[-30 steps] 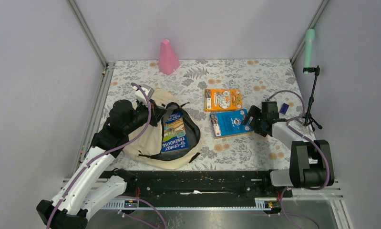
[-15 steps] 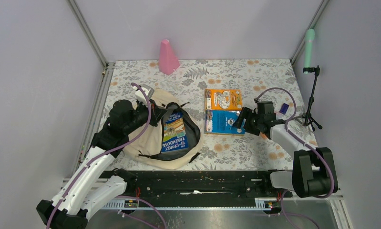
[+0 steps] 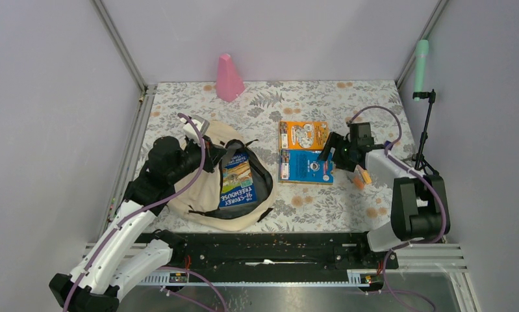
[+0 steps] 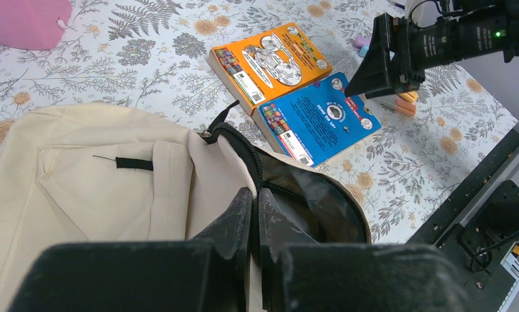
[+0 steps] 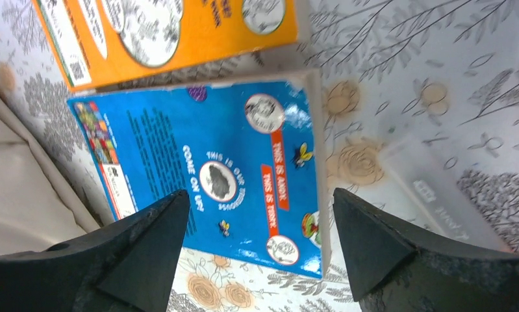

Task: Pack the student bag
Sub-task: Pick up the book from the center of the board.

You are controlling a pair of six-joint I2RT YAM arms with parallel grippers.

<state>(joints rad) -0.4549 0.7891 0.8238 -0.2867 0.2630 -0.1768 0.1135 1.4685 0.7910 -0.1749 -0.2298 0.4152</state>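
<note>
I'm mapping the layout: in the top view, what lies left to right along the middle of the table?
student bag → blue book → small orange piece → black tripod stand

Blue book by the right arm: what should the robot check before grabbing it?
1. Opening of right fingers: ok, wide.
2. Aim of right fingers over blue book: ok.
3. Grip of left fingers on student bag rim, mouth open: ok.
4. Gap between orange book and blue book: cannot tell, very close.
5. Room beside the book already in the bag: cannot tell.
</note>
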